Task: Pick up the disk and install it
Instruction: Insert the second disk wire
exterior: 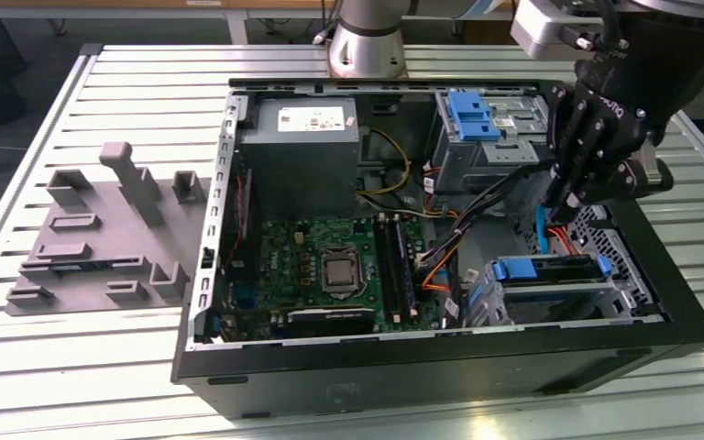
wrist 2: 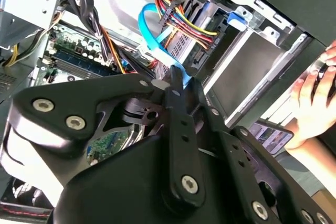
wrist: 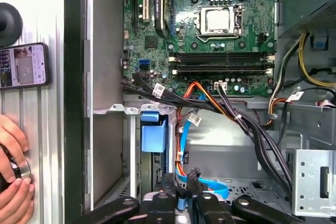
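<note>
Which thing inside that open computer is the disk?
Find the open black computer case; go to its corner at the exterior view's right, just under the gripper. The disk lies there, silver with a blue bracket lying flat, unlike the upright blue clip behind.

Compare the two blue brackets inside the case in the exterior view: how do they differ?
The far blue bracket runs away from the camera, while the near blue bracket lies crosswise. The far one looks narrower and the near one wider. The claw seems to hang closer to the near one than to the far one. Both are blue plastic atop metal drive cages.
</note>
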Motion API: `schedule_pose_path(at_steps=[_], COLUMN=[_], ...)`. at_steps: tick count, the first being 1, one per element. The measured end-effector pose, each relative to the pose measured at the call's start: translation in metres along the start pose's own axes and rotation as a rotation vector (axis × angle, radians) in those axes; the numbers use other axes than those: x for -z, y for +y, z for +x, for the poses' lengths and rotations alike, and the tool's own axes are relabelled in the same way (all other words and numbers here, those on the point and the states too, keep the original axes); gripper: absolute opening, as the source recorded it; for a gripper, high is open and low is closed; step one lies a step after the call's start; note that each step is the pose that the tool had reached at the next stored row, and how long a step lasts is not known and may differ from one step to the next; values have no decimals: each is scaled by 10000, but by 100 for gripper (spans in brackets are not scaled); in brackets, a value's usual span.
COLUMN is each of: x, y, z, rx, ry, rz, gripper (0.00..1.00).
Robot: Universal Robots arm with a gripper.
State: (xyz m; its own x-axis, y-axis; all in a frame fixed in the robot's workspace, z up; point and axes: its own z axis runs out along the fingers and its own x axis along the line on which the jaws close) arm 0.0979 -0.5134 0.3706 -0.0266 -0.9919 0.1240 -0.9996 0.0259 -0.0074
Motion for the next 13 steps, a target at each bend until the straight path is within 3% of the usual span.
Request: schedule_pose_path(at_steps=[1,2,7,11,13], x=[-8,-12,-37,-55,-63], y=[0,0,-1,-1,5], z=[-1,-2,8,42,63], rx=[0,1,7,20,19], ry=[0,2,-41,-365,-421], rz=[0,0,2,42,106], gripper=[23,17,16,16,16])
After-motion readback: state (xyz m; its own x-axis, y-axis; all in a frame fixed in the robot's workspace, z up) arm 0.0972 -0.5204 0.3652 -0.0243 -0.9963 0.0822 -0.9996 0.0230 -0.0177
